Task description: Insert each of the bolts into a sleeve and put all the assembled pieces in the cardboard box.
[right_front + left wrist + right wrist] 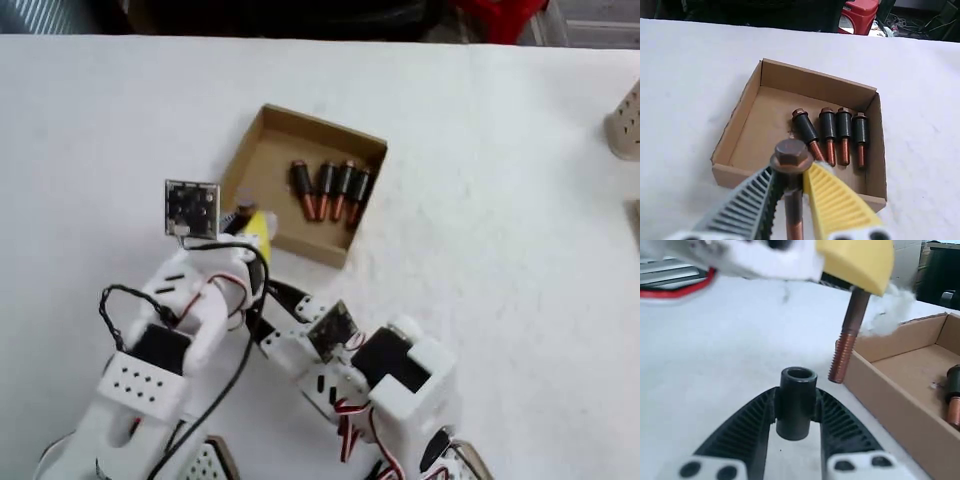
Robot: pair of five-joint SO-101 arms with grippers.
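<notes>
Copper-coloured bolt point(791, 159) hangs head-up, clamped in the left tool point(790, 171) at the near wall of the cardboard box point(810, 80), where four assembled pieces point(832, 131) lie. The right tool point(796, 399) grips a black sleeve point(796, 407) upright nearby.

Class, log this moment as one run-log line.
left gripper: shut on bolt | right gripper: shut on sleeve | cardboard box: four assembled pieces
</notes>
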